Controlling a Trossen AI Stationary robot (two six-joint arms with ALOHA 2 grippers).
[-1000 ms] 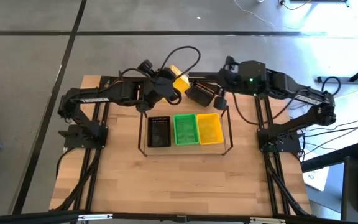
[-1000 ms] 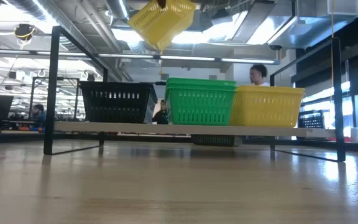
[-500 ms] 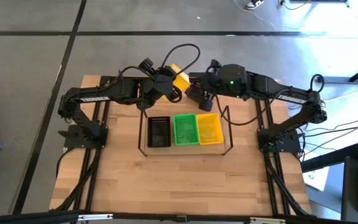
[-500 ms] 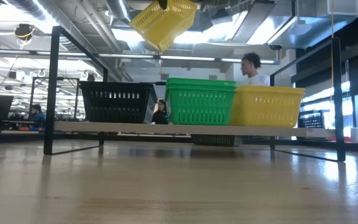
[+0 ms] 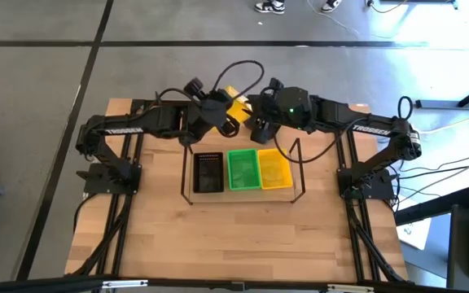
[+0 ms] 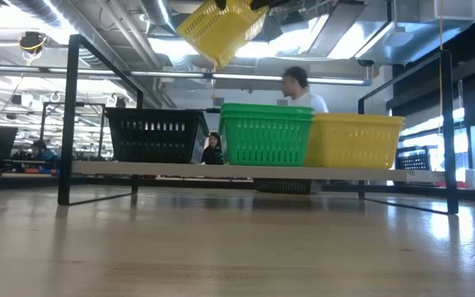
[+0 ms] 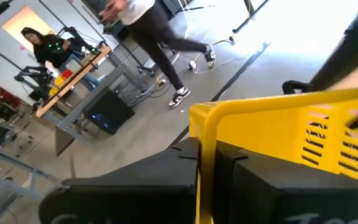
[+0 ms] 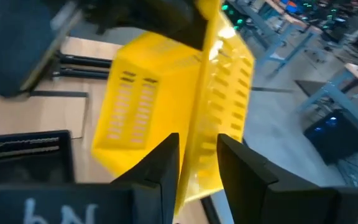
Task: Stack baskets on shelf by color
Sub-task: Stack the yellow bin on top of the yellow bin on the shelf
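Note:
A yellow perforated basket (image 5: 237,104) is up in the air over the table's far edge, tilted, above the shelf (image 6: 221,171). My left gripper (image 5: 223,117) is shut on it from the left. My right gripper (image 5: 256,124) has come in from the right and is still part open around its other side. On the shelf's wood base, a black basket (image 5: 209,172), a green basket (image 5: 243,168) and a yellow basket (image 5: 273,168) stand side by side on their bottoms. My left gripper (image 7: 207,180) pinches the held yellow basket's flared rim at a corner (image 7: 204,124) between its two fingers. The basket is lifted clear and tilted. My right gripper (image 8: 199,168) has one finger (image 8: 160,162) on each side of the basket's side wall and rim (image 8: 201,143). It comes from the table's right.
The shelf's thin black wire uprights (image 5: 300,159) rise around the three baskets. The larger black frame posts (image 6: 71,115) stand at the table's edges. Bare wood lies on the near half of the table (image 5: 234,244). A person (image 6: 299,87) walks in the room behind.
My right gripper has moved toward the table's left, from beside the shelf's far right corner up to the held yellow basket. The basket has shifted slightly in the low view. The person behind has walked leftward.

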